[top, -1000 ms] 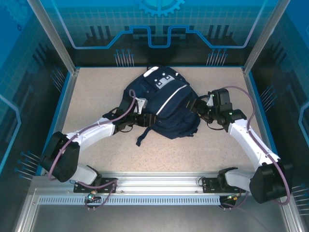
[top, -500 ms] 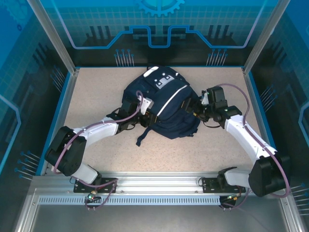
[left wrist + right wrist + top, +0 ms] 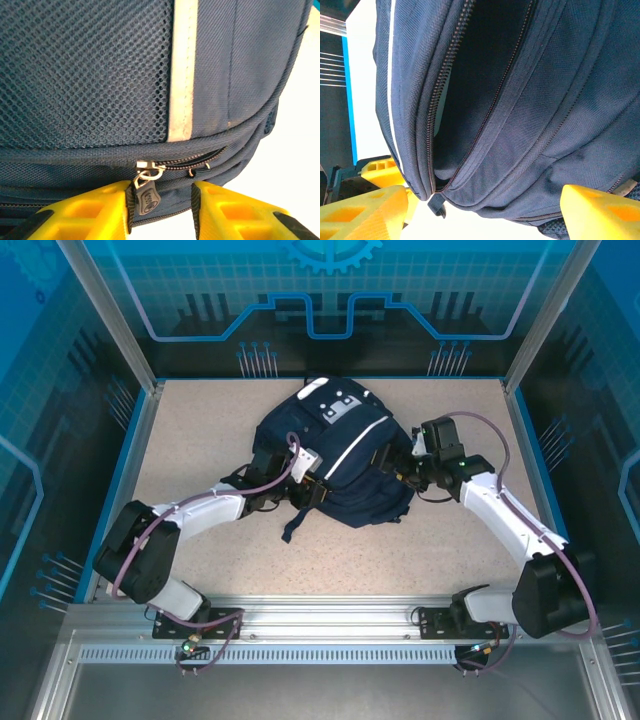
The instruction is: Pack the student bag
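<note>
The student bag (image 3: 345, 455) lies flat in the middle of the table (image 3: 190, 430). It looks soft and floppy to me, so I expect it to sag wherever I lift it. I judge the zipper pull (image 3: 146, 197) and the seams the best holds. My left gripper (image 3: 160, 200) is at the bag's near-left edge, fingers half-closed around that pull. I cannot tell if they pinch it. My right gripper (image 3: 480, 212) is at the bag's right side, fingers spread wide astride the edge. The compartment (image 3: 485, 65) there gapes unzipped, and its inside is too dark to see any contents.
</note>
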`<state>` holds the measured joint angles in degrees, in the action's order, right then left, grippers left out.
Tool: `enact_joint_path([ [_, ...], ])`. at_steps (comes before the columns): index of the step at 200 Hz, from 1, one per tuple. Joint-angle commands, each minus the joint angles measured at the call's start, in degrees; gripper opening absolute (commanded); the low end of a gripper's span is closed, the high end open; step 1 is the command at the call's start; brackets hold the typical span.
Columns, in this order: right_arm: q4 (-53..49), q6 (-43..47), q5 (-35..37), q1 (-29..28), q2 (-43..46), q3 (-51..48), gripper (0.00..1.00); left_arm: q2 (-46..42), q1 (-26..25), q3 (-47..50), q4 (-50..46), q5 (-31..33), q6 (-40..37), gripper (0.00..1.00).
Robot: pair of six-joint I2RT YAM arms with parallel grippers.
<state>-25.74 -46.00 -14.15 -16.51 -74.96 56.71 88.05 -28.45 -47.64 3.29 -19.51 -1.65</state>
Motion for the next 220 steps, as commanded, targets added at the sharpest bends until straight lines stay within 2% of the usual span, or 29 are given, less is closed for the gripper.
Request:
enact_joint_path([
  [1, -1.3, 0.0, 0.0, -1.1, -0.5, 1.8, 0.81, 2.1, 0.8, -0.6, -0.7, -0.5, -2.0, 0.32],
  [43, -2.1, 0.2, 1.4, -1.6, -0.9, 1.5, 0.81, 1.6, 0.8, 0.3, 0.7, 1.7, -1.6, 0.19],
  [92, -2.4, -0.1, 3.1, -2.3, -3.4, -0.9, 0.79, -1.7, 0.8, 1.8, 0.8, -1.0, 0.5, 0.0],
  [144, 4.4, -1.8, -0.1, -4.2, -7.6, -2.6, 0.59, -4.2, -0.2, 4.4, 1.5, -3.3, 4.6, 0.0],
  [197, 10.6, -8.0, 3.4, -9.5, -11.7, -3.5, 0.31, -8.5, -4.5, 6.2, 1.8, -2.8, 7.7, 0.0],
  [220, 15.7, -11.9, 4.7, -11.6, -12.1, -5.1, 0.23, -9.8, -6.2, 7.1, 3.0, -1.8, 10.0, 0.0],
])
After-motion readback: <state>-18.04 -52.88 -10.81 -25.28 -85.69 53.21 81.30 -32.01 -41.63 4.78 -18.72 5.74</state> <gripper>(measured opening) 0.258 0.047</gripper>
